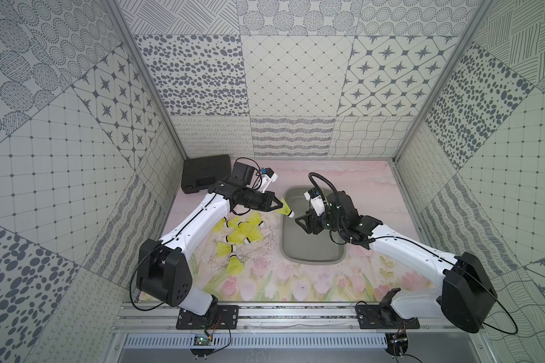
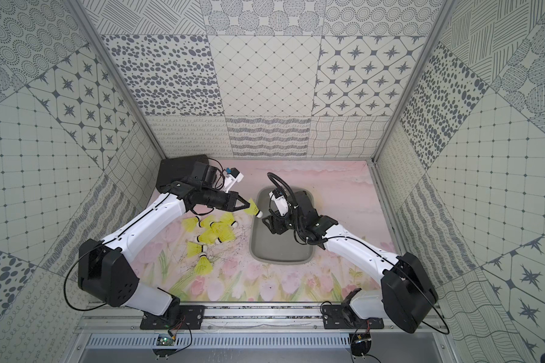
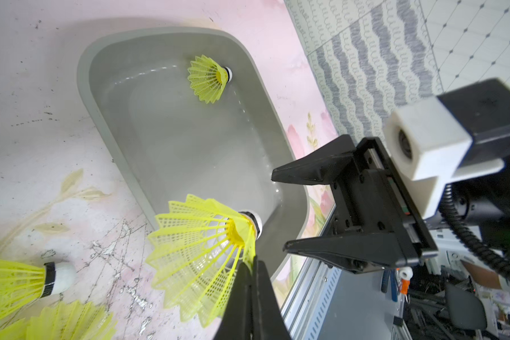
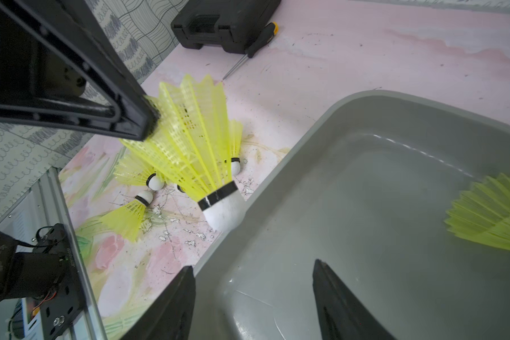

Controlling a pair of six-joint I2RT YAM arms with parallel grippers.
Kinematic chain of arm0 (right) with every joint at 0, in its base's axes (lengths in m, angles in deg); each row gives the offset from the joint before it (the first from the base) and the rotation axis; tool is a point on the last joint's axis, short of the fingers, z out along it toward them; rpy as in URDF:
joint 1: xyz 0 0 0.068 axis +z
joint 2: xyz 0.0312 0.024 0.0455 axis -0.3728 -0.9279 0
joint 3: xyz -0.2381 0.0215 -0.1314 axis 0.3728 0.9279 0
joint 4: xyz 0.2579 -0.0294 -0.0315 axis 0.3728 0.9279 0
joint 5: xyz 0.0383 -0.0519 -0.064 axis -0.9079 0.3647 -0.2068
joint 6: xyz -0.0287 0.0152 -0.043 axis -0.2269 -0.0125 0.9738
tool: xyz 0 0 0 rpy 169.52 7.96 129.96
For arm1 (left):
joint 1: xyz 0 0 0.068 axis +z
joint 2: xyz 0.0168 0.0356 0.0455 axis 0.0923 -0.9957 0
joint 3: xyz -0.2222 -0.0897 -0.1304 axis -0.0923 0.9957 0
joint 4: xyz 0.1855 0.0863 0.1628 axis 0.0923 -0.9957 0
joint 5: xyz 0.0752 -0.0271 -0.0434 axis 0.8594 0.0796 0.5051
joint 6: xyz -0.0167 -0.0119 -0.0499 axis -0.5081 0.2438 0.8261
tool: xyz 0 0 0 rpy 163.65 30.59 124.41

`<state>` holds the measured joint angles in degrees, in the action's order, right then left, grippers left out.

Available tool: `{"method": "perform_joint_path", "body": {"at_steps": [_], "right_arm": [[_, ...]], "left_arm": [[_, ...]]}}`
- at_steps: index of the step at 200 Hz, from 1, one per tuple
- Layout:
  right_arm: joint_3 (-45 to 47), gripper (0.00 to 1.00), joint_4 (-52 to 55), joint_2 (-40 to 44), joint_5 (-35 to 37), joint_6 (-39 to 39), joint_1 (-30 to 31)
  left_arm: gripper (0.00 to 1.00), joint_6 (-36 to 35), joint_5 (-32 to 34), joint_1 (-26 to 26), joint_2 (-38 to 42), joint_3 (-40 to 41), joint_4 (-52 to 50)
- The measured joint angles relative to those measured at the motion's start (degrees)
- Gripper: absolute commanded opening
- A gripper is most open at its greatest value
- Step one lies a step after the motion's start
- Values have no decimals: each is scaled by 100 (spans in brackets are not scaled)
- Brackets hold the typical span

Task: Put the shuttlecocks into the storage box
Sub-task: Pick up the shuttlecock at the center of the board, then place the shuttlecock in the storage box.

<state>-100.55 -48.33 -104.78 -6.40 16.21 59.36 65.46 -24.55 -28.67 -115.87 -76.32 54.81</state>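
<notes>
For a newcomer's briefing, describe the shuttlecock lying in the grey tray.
Find the grey plastic tray on the pink floral tabletop. One neon-yellow plastic shuttlecock lies inside. Only it rests there; others litter the tabletop, one hangs from the left tool.

- A robot lab test cell: a small boxed-in booth, seen from above in both top views.
- The walls on three sides are flat panels printed with mixed grey patterns. They are joined by bare aluminium posts.
- Two white-and-black arms are bolted to a metal rail along the lower edge of the frame.
- A bare circuit board with loose wires sits below the rail, beside a slotted duct.
- The table is covered by a printed floral mat, scuffed and flaked.
- At the lower right of the left wrist view, clutter of tools and cables lies outside the booth.
</notes>
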Motion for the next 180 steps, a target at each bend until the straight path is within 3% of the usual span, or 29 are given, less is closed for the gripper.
{"method": "perform_joint_path", "body": {"at_steps": [77,180], "right_arm": [[763,69,271,1403,693,-378,-1322],[1016,69,881,1895,1086,-433,-1613]], "left_arm": [[0,2317,647,-605,15,979,2079],[0,4089,1805,-1676,-1397,1093,3836]]}}
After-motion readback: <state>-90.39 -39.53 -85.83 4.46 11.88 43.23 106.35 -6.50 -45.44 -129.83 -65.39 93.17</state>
